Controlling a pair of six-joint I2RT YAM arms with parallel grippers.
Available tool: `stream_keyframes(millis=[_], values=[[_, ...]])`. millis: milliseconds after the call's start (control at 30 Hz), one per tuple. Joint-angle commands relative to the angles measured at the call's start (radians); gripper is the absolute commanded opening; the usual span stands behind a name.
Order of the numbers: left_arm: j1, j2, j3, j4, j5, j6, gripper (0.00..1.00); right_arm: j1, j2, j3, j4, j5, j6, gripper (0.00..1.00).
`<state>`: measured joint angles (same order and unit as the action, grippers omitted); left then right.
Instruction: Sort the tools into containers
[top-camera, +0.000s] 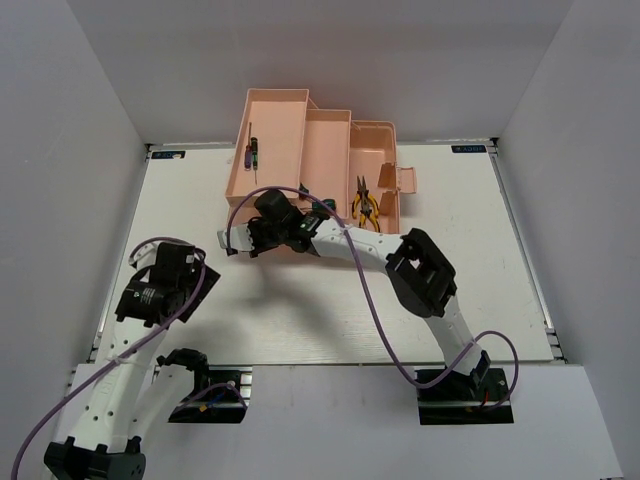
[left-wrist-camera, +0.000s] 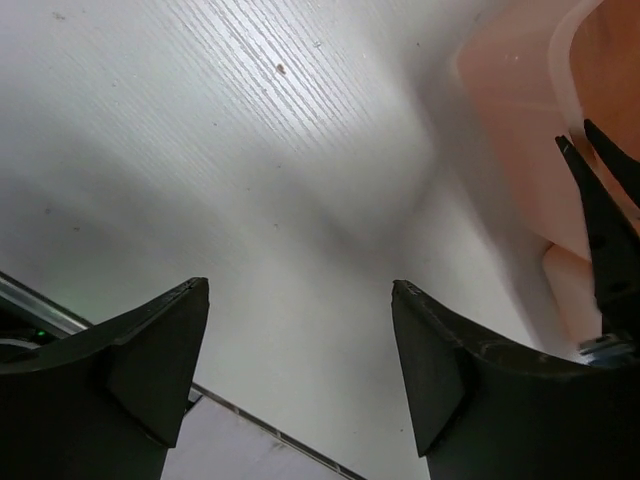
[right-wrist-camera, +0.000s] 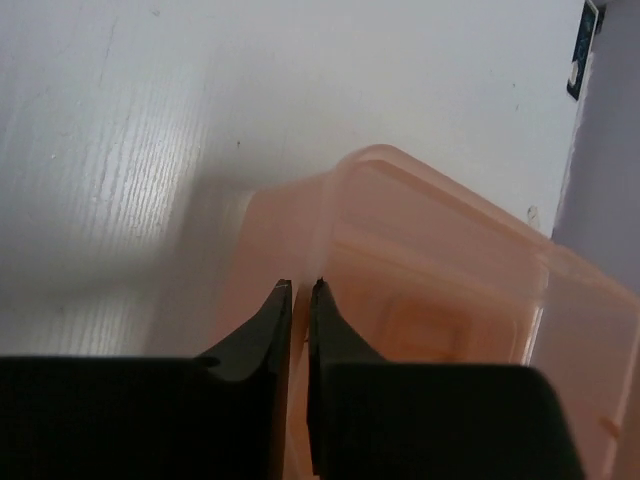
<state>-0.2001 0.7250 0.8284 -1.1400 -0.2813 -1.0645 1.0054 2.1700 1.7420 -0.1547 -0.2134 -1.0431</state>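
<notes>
Legible text: none in any view.

Top view: two small blue labels with white print sit on the far edge of the table (top-camera: 300, 330). The left label (top-camera: 166, 154) is at the far-left corner and the right label (top-camera: 468, 148) is near the far-right corner. The characters on both are too small to resolve.

Right wrist view: one blue sticker (right-wrist-camera: 585, 45) with white marks lies at the table's edge beyond the toolbox (right-wrist-camera: 430, 260). It is blurred and cut by the frame, so it cannot be read.

Left wrist view: nothing readable.
</notes>
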Motion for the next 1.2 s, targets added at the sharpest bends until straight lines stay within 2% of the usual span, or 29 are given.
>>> stream_keyframes(millis=[0, 200, 400, 633, 767, 900, 967, 1000, 1067, 1167], values=[[0.004, 0.01, -0.056, 0.055, 0.031, -0.012, 0.84, -0.004, -0.021, 0.022, -0.065, 0.031, 0.006, 0.02], [0.004, 0.057, -0.164, 0.222, 0.169, -0.031, 0.86, -0.008, -0.11, 0.057, -0.08, 0.04, 0.101, 0.0], [0.013, 0.126, -0.225, 0.362, 0.251, -0.044, 0.86, -0.008, -0.231, 0.079, -0.083, 0.035, 0.173, 0.0], [0.054, 0.195, -0.393, 0.643, 0.461, -0.135, 0.81, -0.021, -0.297, 0.093, -0.095, 0.04, 0.23, 0.0], [0.076, 0.247, -0.462, 0.868, 0.501, -0.196, 0.78, -0.028, -0.34, 0.067, -0.097, 0.02, 0.258, 0.0], [0.096, 0.355, -0.508, 1.08, 0.563, -0.288, 0.72, -0.033, -0.371, 0.056, -0.112, -0.006, 0.273, 0.0], [0.106, 0.411, -0.535, 1.187, 0.588, -0.342, 0.66, -0.039, -0.387, 0.047, -0.124, -0.01, 0.285, 0.0], [0.107, 0.471, -0.535, 1.279, 0.597, -0.357, 0.64, -0.037, -0.395, 0.031, -0.126, -0.015, 0.285, 0.0], [0.116, 0.534, -0.535, 1.364, 0.597, -0.368, 0.56, -0.045, -0.424, -0.004, -0.134, -0.03, 0.295, 0.0], [0.125, 0.689, -0.479, 1.534, 0.626, -0.377, 0.52, -0.045, -0.46, -0.05, -0.14, -0.059, 0.299, 0.0]])
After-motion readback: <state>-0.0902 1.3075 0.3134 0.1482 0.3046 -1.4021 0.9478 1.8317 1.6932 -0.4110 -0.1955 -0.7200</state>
